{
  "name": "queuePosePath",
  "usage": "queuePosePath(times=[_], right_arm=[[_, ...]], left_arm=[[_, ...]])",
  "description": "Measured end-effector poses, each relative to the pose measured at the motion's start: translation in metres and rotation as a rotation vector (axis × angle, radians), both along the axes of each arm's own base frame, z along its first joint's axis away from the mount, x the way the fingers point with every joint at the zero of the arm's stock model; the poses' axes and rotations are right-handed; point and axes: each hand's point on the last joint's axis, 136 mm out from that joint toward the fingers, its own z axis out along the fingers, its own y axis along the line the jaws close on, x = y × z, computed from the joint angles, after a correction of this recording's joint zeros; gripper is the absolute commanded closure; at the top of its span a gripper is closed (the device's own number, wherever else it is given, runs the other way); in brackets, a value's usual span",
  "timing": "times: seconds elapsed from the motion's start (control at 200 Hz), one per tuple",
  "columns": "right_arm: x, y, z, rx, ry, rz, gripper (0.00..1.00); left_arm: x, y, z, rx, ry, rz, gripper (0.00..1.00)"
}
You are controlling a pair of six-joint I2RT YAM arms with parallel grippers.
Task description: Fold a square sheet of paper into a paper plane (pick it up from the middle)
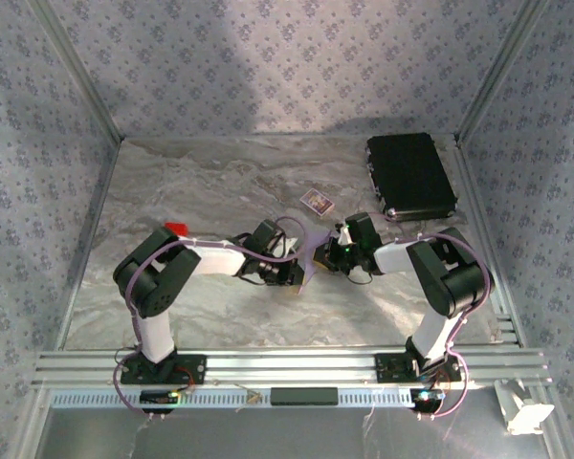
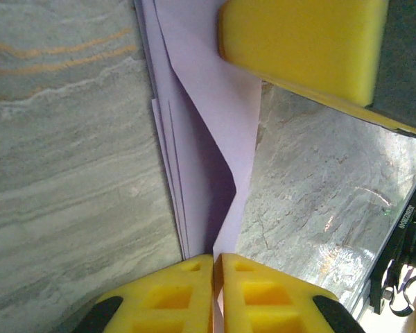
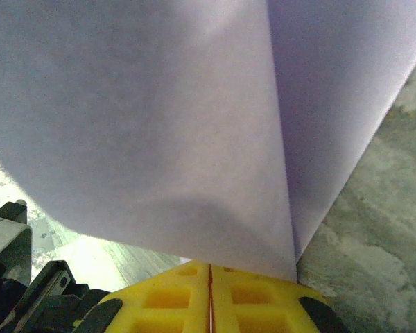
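The square sheet of paper (image 2: pixel 215 118) is pale lilac, folded lengthwise into a slim layered shape with an angled flap. It rests between both grippers on the table's middle (image 1: pixel 311 254). My left gripper (image 2: pixel 215 258) is shut on its near end, a thin edge of paper pinched between the yellow fingers (image 2: pixel 173 295). My right gripper (image 3: pixel 210 267) is shut, and the paper (image 3: pixel 159 118) spreads out from its tips. One of its yellow fingers (image 2: pixel 305 41) sits on the paper's far end. From above, the left gripper (image 1: pixel 293 272) and right gripper (image 1: pixel 331 252) face each other.
A small patterned card (image 1: pixel 316 201) lies just behind the grippers. A small red block (image 1: pixel 177 229) sits by the left arm's elbow. A black case (image 1: pixel 410 176) rests at the back right. The marbled table (image 1: pixel 220 182) is walled on three sides.
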Motion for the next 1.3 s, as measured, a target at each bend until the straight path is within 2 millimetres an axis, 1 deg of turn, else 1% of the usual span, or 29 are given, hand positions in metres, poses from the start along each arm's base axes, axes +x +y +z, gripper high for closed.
queuePosePath(times=[0.195, 0.43, 0.59, 0.715, 1.104, 1.299], right_arm=[[0.0000, 0.0000, 0.0000, 0.000, 0.000, 0.000, 0.90], [0.0002, -0.0002, 0.0000, -0.002, 0.002, -0.001, 0.90], [0.0003, -0.0002, -0.0001, -0.003, 0.003, -0.001, 0.90], [0.0002, -0.0003, -0.0002, -0.003, 0.003, -0.001, 0.90], [0.0001, -0.0003, -0.0002, -0.004, 0.006, -0.001, 0.90], [0.0002, -0.0003, -0.0001, -0.004, 0.005, -0.001, 0.90]], left_arm=[[-0.0002, 0.0003, -0.0003, 0.002, 0.001, 0.000, 0.90], [-0.0024, 0.0000, 0.0031, -0.008, 0.001, -0.009, 0.79], [-0.0049, 0.0013, 0.0038, -0.007, 0.006, -0.015, 0.79], [-0.0065, 0.0029, 0.0030, 0.000, 0.008, -0.020, 0.81], [-0.0088, 0.0031, 0.0020, 0.030, -0.005, -0.044, 0.80], [-0.0088, 0.0034, 0.0005, 0.059, -0.006, -0.051, 0.83]])
